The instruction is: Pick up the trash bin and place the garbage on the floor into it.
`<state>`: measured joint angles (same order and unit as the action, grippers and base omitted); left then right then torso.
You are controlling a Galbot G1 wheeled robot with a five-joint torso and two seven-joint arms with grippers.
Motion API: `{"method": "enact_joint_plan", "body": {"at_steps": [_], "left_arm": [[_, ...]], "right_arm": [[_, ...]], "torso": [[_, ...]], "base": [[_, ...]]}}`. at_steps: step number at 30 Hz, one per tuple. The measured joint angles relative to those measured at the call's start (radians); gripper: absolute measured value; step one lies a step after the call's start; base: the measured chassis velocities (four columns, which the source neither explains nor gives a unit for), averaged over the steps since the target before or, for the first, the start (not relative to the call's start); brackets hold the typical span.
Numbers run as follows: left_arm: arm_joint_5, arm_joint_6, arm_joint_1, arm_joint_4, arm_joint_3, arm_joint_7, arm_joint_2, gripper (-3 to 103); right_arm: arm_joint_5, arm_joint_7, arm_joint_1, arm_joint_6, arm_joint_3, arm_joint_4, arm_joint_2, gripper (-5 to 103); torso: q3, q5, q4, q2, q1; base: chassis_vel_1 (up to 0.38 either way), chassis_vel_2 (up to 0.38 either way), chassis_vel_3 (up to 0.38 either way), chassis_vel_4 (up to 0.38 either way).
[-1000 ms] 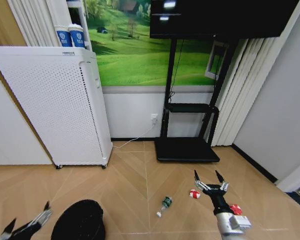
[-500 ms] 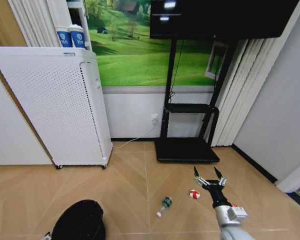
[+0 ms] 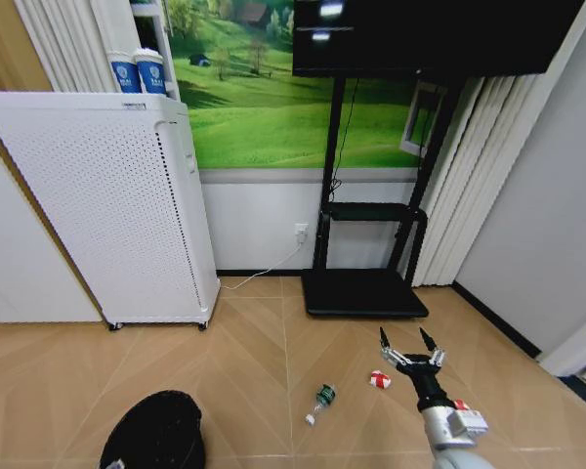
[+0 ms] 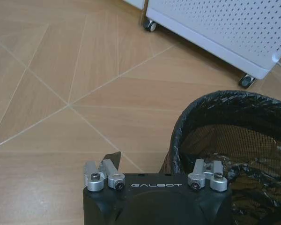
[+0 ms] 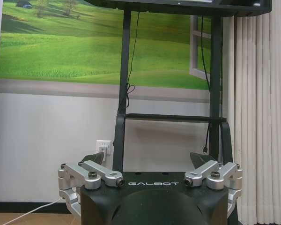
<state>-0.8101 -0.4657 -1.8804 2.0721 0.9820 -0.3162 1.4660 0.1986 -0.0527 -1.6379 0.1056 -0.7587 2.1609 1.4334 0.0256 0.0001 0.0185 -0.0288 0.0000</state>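
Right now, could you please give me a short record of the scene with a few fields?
trash bin: black, lined, upright on the floor
bottle: lying on the floor, right of the bin
wrapper: red-and-white, on the floor beside the right end effector
left end effector: by the bin's rim, fingers apart
right end effector: open, raised above the floor

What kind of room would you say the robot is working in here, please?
Probably a staged living or lounge room: herringbone wood floor, a black TV stand against a meadow mural, and a white perforated unit on castors with paper cups on top.
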Motion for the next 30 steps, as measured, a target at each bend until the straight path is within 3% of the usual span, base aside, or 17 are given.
{"method": "enact_joint_plan", "body": {"at_steps": [6, 10, 12, 13, 15, 17, 19, 22, 30], "left_arm": [[0.067, 0.091, 0.001, -0.007, -0.007, 0.104, 0.005, 47], [0.090, 0.110, 0.001, -0.002, -0.007, 0.130, 0.005, 42], [0.100, 0.118, 0.000, 0.005, -0.007, 0.146, 0.004, 26], [0.100, 0.118, 0.000, 0.005, -0.007, 0.146, 0.004, 26], [0.107, 0.118, 0.002, 0.003, -0.008, 0.153, 0.002, 15], [0.109, 0.118, 0.003, 0.000, -0.008, 0.153, 0.002, 15], [0.117, 0.117, 0.002, -0.009, -0.009, 0.153, 0.003, 7], [0.123, 0.124, -0.001, -0.020, -0.008, 0.158, 0.004, 7], [0.165, 0.171, -0.002, -0.036, -0.005, 0.208, 0.007, 7]], "right_arm": [[-0.013, -0.003, -0.017, 0.009, 0.006, 0.005, 0.008, 100], [-0.018, -0.004, -0.022, 0.013, 0.009, 0.007, 0.011, 100], [-0.021, -0.006, -0.024, 0.015, 0.014, 0.007, 0.014, 100], [-0.021, -0.006, -0.024, 0.015, 0.014, 0.007, 0.014, 100], [-0.021, -0.007, -0.025, 0.015, 0.014, 0.008, 0.015, 100], [-0.021, -0.007, -0.025, 0.016, 0.014, 0.008, 0.015, 100], [-0.020, -0.007, -0.025, 0.016, 0.012, 0.008, 0.012, 100], [-0.018, -0.007, -0.024, 0.016, 0.009, 0.008, 0.011, 100], [-0.018, -0.006, -0.025, 0.017, 0.008, 0.007, 0.011, 100]], "torso": [[0.000, -0.0003, 0.0002, 0.000, 0.000], [0.000, -0.0002, 0.0002, -0.001, 0.000], [0.001, -0.0001, 0.0001, -0.001, 0.000], [0.001, -0.0001, 0.0001, -0.001, 0.000], [0.001, -0.0001, 0.0002, -0.001, 0.000], [0.001, 0.0000, 0.0003, -0.001, 0.000], [0.001, -0.0006, 0.0001, -0.001, 0.000], [0.001, 0.0008, 0.0001, -0.001, 0.000], [0.001, -0.0005, 0.0000, -0.001, 0.000]], "base": [[0.000, 0.000, 0.000, 0.000], [0.000, 0.000, 0.000, 0.000], [0.000, 0.000, 0.000, 0.000], [0.000, 0.000, 0.000, 0.000], [0.000, 0.000, 0.000, 0.000], [0.000, 0.000, 0.000, 0.000], [0.000, 0.000, 0.000, 0.000], [0.000, 0.000, 0.000, 0.000], [0.000, 0.000, 0.000, 0.000]]}}
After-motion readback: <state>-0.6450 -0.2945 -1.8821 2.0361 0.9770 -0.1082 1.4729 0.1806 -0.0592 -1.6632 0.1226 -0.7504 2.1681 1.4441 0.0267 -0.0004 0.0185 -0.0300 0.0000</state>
